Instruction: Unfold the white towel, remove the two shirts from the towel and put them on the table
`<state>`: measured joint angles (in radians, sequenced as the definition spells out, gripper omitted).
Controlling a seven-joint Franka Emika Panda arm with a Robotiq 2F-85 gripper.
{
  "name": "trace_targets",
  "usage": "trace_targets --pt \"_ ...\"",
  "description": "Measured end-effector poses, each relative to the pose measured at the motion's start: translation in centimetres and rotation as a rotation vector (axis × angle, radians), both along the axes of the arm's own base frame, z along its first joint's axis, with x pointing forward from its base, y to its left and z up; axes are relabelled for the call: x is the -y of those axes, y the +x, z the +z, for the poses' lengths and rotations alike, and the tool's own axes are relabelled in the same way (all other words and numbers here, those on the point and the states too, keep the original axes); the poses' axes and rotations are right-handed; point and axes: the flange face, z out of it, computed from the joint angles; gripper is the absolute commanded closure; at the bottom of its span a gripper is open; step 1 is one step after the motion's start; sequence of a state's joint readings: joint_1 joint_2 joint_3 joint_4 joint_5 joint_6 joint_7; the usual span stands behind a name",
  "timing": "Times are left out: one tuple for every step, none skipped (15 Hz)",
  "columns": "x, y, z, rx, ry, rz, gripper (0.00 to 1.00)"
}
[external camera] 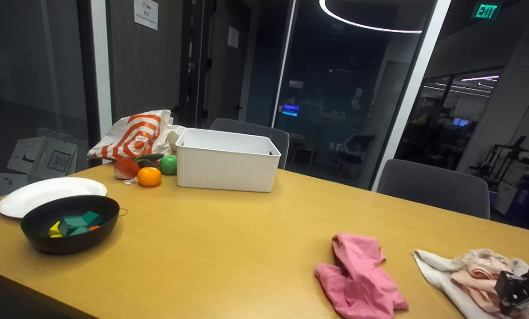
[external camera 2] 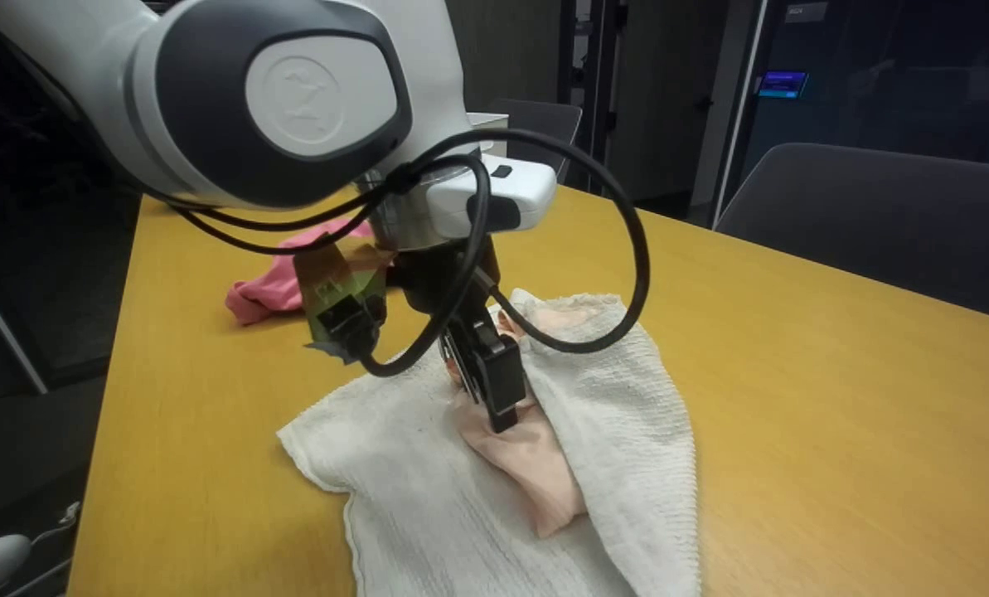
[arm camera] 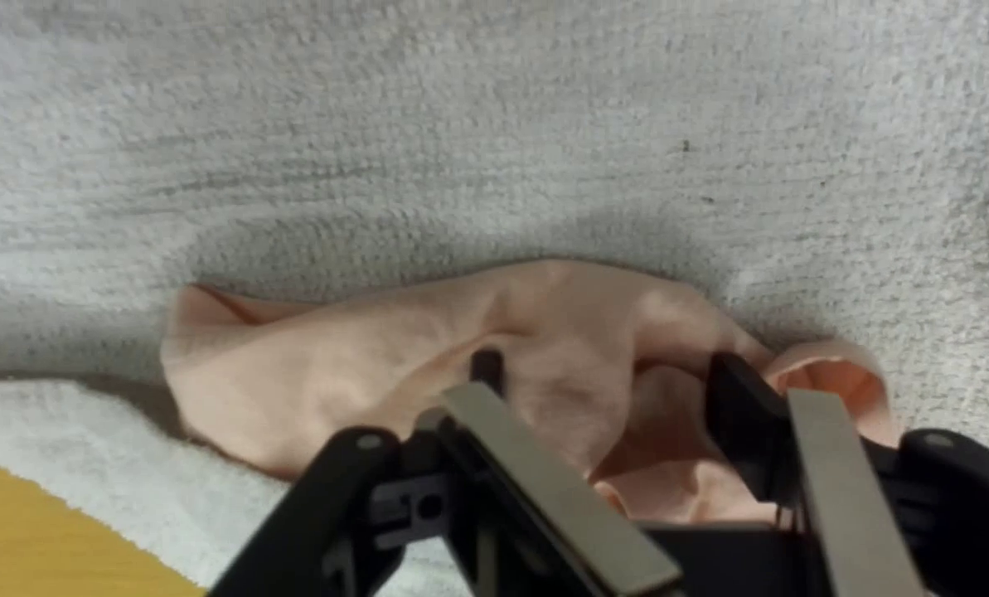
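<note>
The white towel point(external camera: 439, 270) lies partly unfolded on the table. It also shows in an exterior view point(external camera 2: 428, 497) and fills much of the wrist view point(arm camera: 461, 124). A crumpled light pink shirt point(arm camera: 361, 356) lies on the towel, and it shows in both exterior views point(external camera 2: 535, 473) point(external camera: 477, 285). A towel flap covers part of it. A darker pink shirt point(external camera: 364, 279) lies bunched on the bare table, half hidden behind the arm in an exterior view point(external camera 2: 270, 290). My gripper point(arm camera: 608, 377) is open, pointing down, its fingers apart over the light pink shirt. Whether the tips touch cloth is unclear.
A white basket point(external camera: 226, 170) stands at the table's back edge. Toy fruit, including an orange one point(external camera: 149, 177), and a plastic bag point(external camera: 135, 137) are beside it. A black bowl of blocks point(external camera: 69, 243) and a white plate point(external camera: 13, 201) are farther off. Chairs point(external camera: 432, 188) stand behind the table.
</note>
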<state>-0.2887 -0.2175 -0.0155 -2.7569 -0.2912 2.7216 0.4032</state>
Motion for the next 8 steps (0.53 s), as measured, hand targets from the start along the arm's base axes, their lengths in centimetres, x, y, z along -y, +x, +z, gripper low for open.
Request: trace_targets --pt "0.01 -0.02 -0.05 -0.001 0.001 -0.007 0.72" --pt "0.04 -0.04 -0.08 -0.002 0.003 -0.014 0.80" --pt "0.09 -0.06 -0.11 -0.002 0.004 -0.020 0.82" --pt "0.16 -0.08 -0.11 -0.002 0.005 -0.026 0.84" --pt "0.24 -0.11 -0.11 -0.001 0.006 -0.031 0.86" --pt "0.32 -0.12 -0.10 0.000 0.007 -0.036 0.87" --pt "0.41 -0.13 -0.09 0.001 0.007 -0.040 0.84" --pt "0.49 -0.14 -0.06 0.002 0.010 -0.046 0.85"
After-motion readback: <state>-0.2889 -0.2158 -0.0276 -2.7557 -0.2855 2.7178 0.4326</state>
